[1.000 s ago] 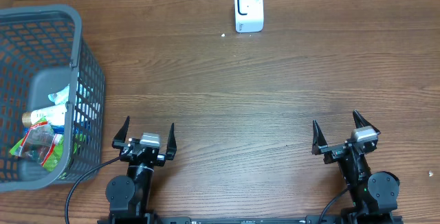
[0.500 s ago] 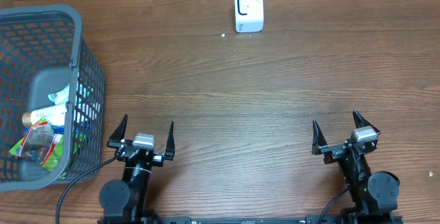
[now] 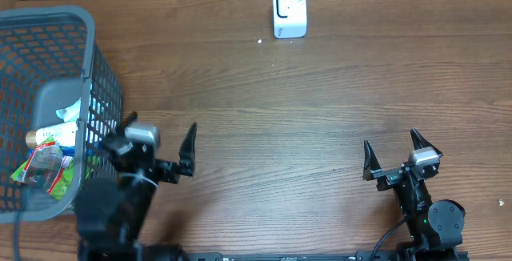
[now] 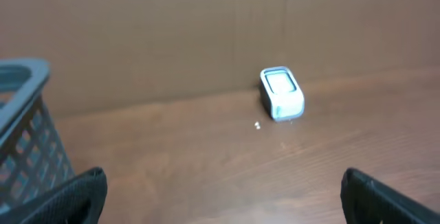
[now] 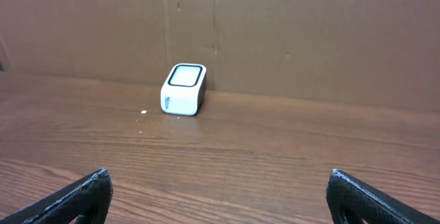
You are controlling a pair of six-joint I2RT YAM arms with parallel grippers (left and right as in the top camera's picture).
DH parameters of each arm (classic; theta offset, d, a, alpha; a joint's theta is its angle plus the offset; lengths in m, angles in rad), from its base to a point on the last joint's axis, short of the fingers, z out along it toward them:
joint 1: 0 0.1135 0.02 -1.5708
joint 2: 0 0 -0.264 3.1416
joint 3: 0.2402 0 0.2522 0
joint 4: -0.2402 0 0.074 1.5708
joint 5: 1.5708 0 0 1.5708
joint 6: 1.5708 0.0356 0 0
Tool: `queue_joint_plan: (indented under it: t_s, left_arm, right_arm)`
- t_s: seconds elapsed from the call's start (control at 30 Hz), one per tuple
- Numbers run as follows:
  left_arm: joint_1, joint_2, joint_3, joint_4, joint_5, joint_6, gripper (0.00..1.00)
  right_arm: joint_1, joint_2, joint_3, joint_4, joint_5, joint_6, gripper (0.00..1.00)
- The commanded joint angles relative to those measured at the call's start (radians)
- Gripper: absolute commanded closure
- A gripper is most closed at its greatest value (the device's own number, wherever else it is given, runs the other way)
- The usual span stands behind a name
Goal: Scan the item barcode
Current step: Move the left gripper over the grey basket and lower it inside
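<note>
Wood table (image 3: 320,93), white scanner (image 3: 289,10), grey basket (image 3: 108,101); left end effector (image 3: 160,126) spread wide

The left gripper (image 3: 152,150) has lifted and swung leftward, now close beside the basket (image 3: 109,93).

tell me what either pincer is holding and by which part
Nothing is held: the left pincer and the right pincer both stand open and empty.

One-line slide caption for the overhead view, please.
Left tool open beside the grey basket of packaged items; right tool open and empty; white scanner at the back.
</note>
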Motion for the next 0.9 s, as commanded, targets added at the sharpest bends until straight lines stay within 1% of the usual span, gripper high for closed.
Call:
queue_joint_plan:
  t_s: [0.0,0.13,0.2,0.3,0.37,0.5,0.57,0.67,0.77,0.87]
  left_arm:
    - [0.003,0.172,0.256,-0.126,0.034,-0.023,0.00]
    - [0.003,0.372,0.564,-0.360,0.034,-0.010,0.00]
    - [0.003,0.458,0.704,-0.462,0.063,-0.031,0.00]
    - [0.003,0.538,0.833,-0.598,0.090,-0.037,0.00]
    - [0.003,0.565,0.861,-0.632,0.083,-0.043,0.00]
    - [0.003,0.584,0.859,-0.686,0.118,-0.085,0.00]
    - [0.003,0.595,0.859,-0.695,0.161,-0.085,0.00]
    - [0.004,0.616,0.864,-0.680,0.164,-0.111,0.00]
    - [0.005,0.655,0.924,-0.679,0.142,-0.150,0.00]
    - [0.006,0.739,1.094,-0.754,0.010,-0.233,0.00]
  right_arm:
    - [-0.004,-0.010,-0.011,0.005,-0.005,-0.001,0.00]
    - [-0.004,-0.010,-0.011,0.005,-0.005,-0.001,0.00]
    - [-0.004,-0.010,-0.011,0.005,-0.005,-0.001,0.00]
    - [-0.004,-0.010,-0.011,0.005,-0.005,-0.001,0.00]
    - [-0.004,-0.010,-0.011,0.005,-0.005,-0.001,0.00]
    - [-0.004,-0.010,-0.011,0.005,-0.005,-0.001,0.00]
    - [-0.004,-0.010,-0.011,0.005,-0.005,-0.001,0.00]
    - [-0.004,-0.010,-0.011,0.005,-0.005,-0.001,0.00]
    - [-0.004,-0.010,-0.011,0.005,-0.005,-0.001,0.00]
    - [-0.004,-0.010,-0.011,0.005,-0.005,-0.001,0.00]
